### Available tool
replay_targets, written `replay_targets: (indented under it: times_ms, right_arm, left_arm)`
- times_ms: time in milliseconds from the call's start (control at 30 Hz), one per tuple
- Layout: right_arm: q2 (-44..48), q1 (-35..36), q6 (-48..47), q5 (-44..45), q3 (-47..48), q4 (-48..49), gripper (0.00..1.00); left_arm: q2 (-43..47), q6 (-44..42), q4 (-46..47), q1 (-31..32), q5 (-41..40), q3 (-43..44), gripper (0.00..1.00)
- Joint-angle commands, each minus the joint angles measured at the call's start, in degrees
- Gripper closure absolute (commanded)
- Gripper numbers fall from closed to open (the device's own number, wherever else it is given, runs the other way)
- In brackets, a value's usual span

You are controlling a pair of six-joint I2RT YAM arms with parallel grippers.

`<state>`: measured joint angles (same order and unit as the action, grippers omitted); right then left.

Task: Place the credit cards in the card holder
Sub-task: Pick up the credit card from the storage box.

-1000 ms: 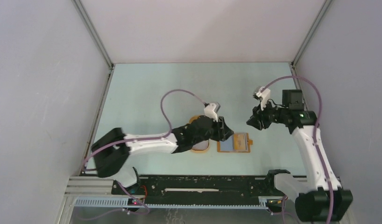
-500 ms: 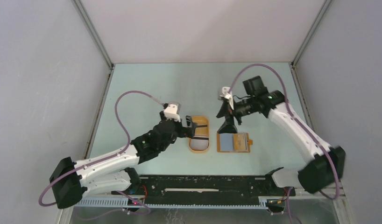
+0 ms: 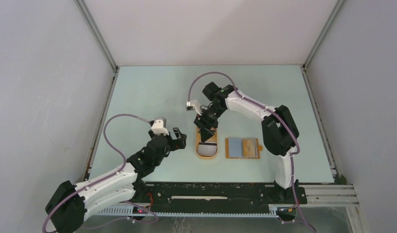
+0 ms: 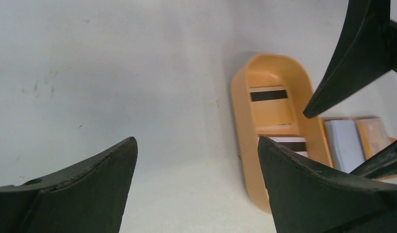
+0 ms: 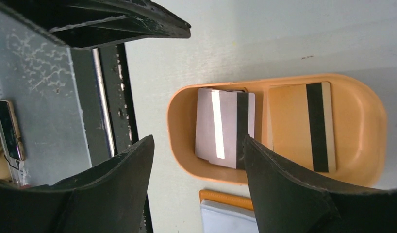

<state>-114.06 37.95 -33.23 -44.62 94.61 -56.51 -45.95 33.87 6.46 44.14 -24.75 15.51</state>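
Observation:
Two credit cards lie in an oval orange tray (image 3: 206,156): a white one (image 5: 221,128) and a tan one with a black stripe (image 5: 298,126). The card holder (image 3: 255,148) lies open and flat just right of the tray, with a pale grey-blue card (image 3: 234,145) on its left half. My right gripper (image 3: 205,131) hangs open and empty over the tray's far half, covering part of it from above. My left gripper (image 3: 181,140) is open and empty, low over the table just left of the tray (image 4: 240,111). The right gripper's fingers (image 4: 352,58) show beyond the tray in the left wrist view.
The black rail (image 3: 211,191) with the arm bases runs along the near edge. Grey walls (image 3: 51,97) close in the pale green table (image 3: 153,92) on the left, right and back.
Both grippers opened. The left arm pulled back from over the holder to the tray's left side. The right arm swung from the right side leftward to above the tray.

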Motion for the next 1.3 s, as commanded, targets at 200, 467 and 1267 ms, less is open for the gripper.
replay_targets:
  times_ms: [200, 467, 1267]
  right_arm:
    - [-6.6, 2.5, 3.5, 6.8, 4.2, -1.1, 0.25]
    - [-9.4, 3.3, 3.4, 7.4, 3.5, -1.6, 0.28]
    - [-9.6, 5.4, 0.2, 6.1, 3.9, -5.6, 0.41]
  left_arm:
    - [-3.1, 4.6, 4.2, -2.9, -4.8, -3.2, 0.01]
    - [-3.6, 5.1, 4.6, -3.4, -4.5, -3.4, 0.01]
    - [-2.6, 5.3, 5.7, -4.5, -3.3, -4.7, 0.01]
